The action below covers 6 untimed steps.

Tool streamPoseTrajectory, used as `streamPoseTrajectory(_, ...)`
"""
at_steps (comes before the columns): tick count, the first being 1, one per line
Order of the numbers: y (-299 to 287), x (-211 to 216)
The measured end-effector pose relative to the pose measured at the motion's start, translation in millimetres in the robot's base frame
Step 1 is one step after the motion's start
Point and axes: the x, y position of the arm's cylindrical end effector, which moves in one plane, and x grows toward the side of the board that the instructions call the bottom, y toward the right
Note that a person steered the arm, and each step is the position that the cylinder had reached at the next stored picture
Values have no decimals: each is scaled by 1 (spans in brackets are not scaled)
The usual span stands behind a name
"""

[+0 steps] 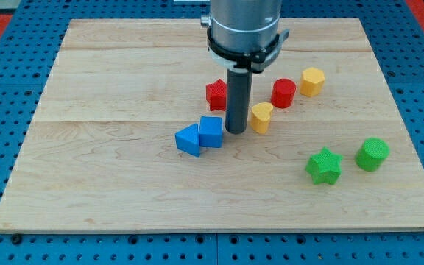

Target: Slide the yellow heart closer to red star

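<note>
Yellow heart (261,116) sits just right of frame centre, close beside my tip (235,131) on the tip's right; the rod has no fingers. Red star (216,94) lies just up-left, partly behind the rod. Blue cube (210,132) sits at the tip's left, touching a blue triangular block (188,139).

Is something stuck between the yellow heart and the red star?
Yes, my own rod. My tip sits just left of the yellow heart in the view, and the rod partly hides the red star behind it. No other block lies between them.
</note>
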Motion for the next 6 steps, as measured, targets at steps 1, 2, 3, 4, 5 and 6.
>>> streamPoseTrajectory(1,23,28)
streamPoseTrajectory(2,46,30)
streamPoseTrajectory(3,60,10)
streamPoseTrajectory(4,56,-28)
streamPoseTrajectory(5,43,-59)
streamPoseTrajectory(6,62,-53)
